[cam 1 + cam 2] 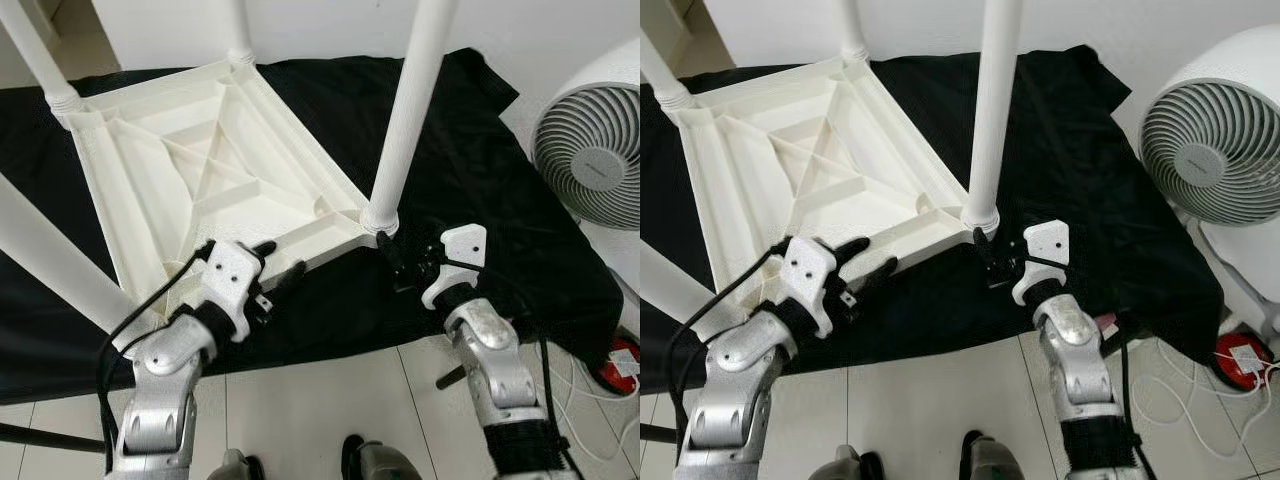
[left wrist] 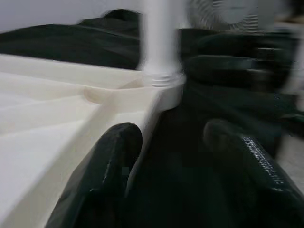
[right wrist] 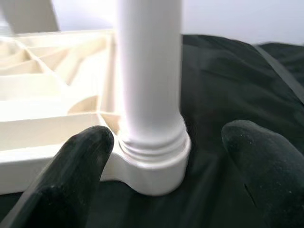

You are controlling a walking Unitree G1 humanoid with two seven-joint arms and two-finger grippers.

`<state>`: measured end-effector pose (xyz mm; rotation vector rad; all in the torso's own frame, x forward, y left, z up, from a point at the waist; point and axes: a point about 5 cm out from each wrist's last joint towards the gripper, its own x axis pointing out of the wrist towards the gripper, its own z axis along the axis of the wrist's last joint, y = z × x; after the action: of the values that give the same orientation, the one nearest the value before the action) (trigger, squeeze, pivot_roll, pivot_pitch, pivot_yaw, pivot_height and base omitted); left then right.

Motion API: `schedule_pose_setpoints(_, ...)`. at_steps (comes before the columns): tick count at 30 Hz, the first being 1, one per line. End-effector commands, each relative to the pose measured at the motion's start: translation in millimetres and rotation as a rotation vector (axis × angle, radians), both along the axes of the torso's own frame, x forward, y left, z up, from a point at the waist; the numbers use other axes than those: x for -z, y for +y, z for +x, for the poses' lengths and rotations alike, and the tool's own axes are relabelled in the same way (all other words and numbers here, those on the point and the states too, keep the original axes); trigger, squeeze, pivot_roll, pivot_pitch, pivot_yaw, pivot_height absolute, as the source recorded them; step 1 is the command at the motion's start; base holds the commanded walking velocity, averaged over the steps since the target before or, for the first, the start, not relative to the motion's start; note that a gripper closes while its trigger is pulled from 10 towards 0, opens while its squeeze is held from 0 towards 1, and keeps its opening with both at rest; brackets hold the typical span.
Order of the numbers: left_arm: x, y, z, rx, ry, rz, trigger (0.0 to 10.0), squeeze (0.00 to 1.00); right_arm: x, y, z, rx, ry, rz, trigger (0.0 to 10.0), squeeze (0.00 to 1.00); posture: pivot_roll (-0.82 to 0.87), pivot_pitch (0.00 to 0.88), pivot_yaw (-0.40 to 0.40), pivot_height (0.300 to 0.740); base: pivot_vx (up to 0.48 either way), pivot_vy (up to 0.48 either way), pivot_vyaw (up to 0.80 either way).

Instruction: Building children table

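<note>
White upturned table w/ 4 legs on black cloth; 2 grippers, left & right, both spread.

A big black cloth is lying spread over a table on the pale tiled floor. A round white plastic fan is sitting just beside it, with white cables trailing near a red object.

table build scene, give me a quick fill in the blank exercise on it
1. The white table lies upside down on a ____ cloth.
2. The right gripper is open at the base of a table ____.
3. The left gripper is at the table's near ____.
4. The round appliance on the robot's right is a ____.

Missing words: black; leg; edge; fan
</note>
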<state>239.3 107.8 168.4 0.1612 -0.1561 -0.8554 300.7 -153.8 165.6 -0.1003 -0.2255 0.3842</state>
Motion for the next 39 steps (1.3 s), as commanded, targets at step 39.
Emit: schedule_pose_setpoints(39,5.9,104.0,-78.2,-0.132,0.374,0.141,10.0,0.00,-25.5,-18.8,39.8,-0.240,0.029,0.024,10.0,0.00,0.00,0.150,-0.026,0.740,0.000,0.000,0.00)
